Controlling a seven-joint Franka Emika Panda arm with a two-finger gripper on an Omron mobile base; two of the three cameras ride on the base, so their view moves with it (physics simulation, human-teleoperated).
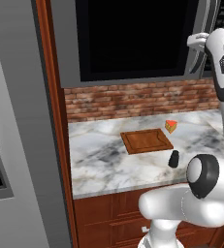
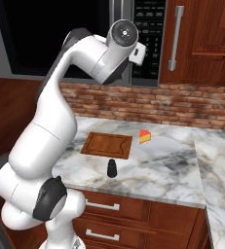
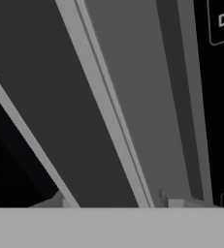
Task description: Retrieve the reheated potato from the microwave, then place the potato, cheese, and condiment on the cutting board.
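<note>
**Hand up at the microwave handle**

While raised against the microwave (image 1: 133,38) beside its silver handle (image 3: 108,106), gripper (image 1: 197,40) too hidden to tell whether parted or closed. Down on the marble counter (image 2: 172,160): cutting board (image 2: 107,145) bare, cheese (image 2: 144,136) just off its 2 o'clock corner, condiment (image 2: 112,168) near its 6 o'clock edge.
</note>
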